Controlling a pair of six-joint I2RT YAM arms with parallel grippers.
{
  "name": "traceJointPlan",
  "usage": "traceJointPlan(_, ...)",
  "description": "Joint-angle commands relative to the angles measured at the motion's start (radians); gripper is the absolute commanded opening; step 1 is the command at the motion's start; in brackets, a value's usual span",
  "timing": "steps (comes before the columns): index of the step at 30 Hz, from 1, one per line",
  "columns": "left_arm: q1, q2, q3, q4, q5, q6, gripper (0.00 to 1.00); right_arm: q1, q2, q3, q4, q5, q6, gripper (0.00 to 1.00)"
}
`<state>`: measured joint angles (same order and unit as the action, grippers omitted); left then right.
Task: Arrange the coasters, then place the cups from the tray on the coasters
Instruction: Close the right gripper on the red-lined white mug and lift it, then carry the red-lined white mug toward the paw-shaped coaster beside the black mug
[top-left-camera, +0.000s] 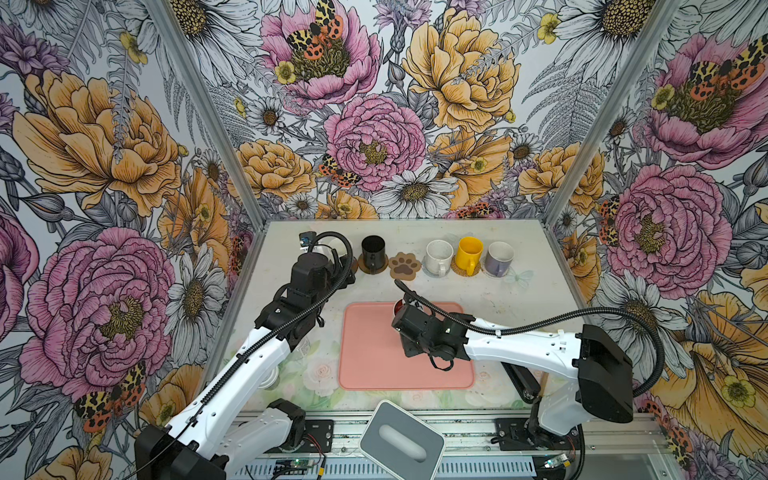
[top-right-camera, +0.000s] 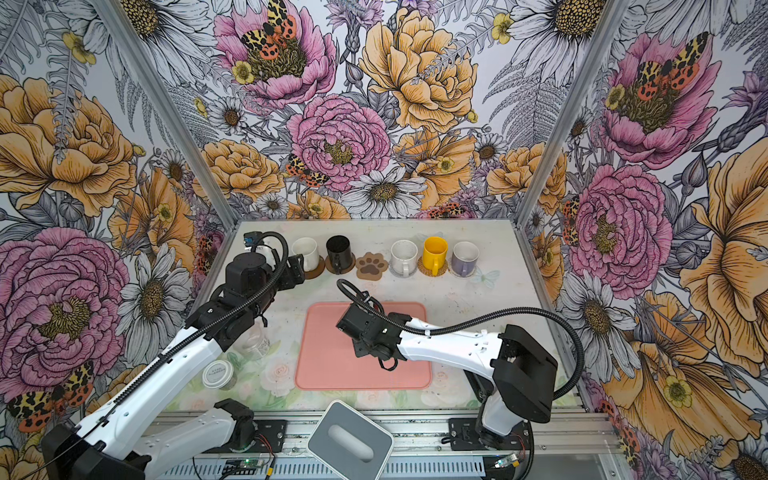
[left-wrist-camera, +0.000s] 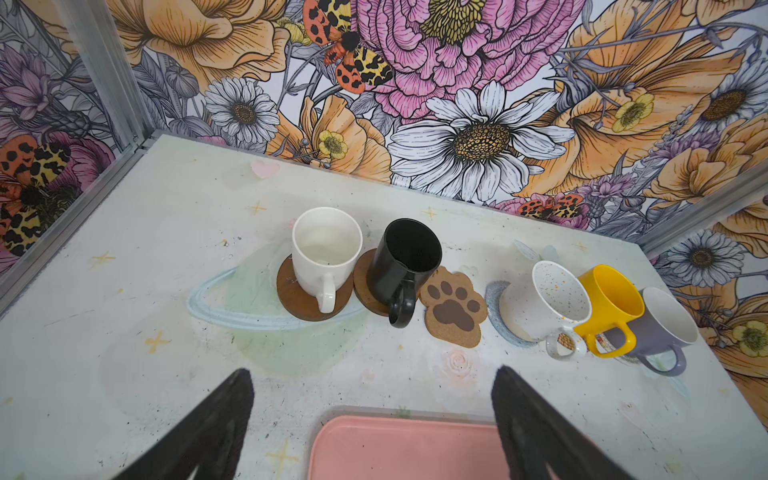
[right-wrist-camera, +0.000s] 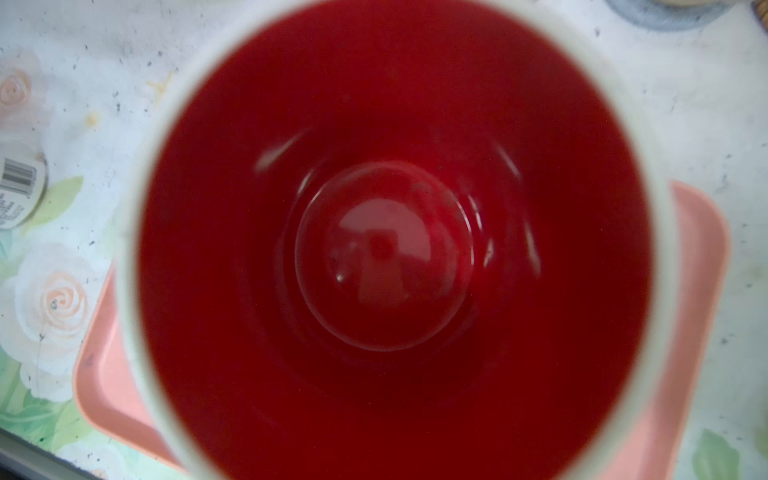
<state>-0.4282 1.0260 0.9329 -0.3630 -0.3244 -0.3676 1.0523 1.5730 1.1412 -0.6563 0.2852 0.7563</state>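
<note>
**One cup left, one coaster bare**

My right gripper (top-left-camera: 409, 312), pressed shut, seemingly pinches the red-lined cup (right-wrist-camera: 386, 249) over the far edge of the tray (top-left-camera: 374, 365); its axis stands upright, mouth up, handle unseen. The paw coaster (top-left-camera: 404, 265) lies straight beyond, toward the back wall, between black cup (top-left-camera: 372, 249) and speckled cup (top-left-camera: 438, 253). My left gripper (left-wrist-camera: 372, 374) hangs spread, empty, by the cream cup (left-wrist-camera: 326, 249).
</note>
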Motion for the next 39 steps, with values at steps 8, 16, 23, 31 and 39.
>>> traceJointPlan(8,0.023,-0.05,-0.019,-0.018,0.008,-0.012,0.91,-0.133,0.073,0.208,0.041,0.063,-0.165,0.0)
traceJointPlan(16,0.049,-0.093,-0.033,-0.04,0.01,-0.011,0.92,-0.227,0.174,0.37,0.041,0.054,-0.263,0.0)
traceJointPlan(23,0.063,-0.135,-0.048,-0.048,0.01,-0.01,0.93,-0.308,0.258,0.485,0.04,-0.001,-0.3,0.0)
traceJointPlan(31,0.068,-0.157,-0.052,-0.048,0.018,-0.022,0.93,-0.376,0.363,0.591,0.035,-0.069,-0.308,0.0)
traceJointPlan(39,0.071,-0.177,-0.057,-0.049,0.015,-0.02,0.94,-0.409,0.477,0.711,0.034,-0.117,-0.308,0.0)
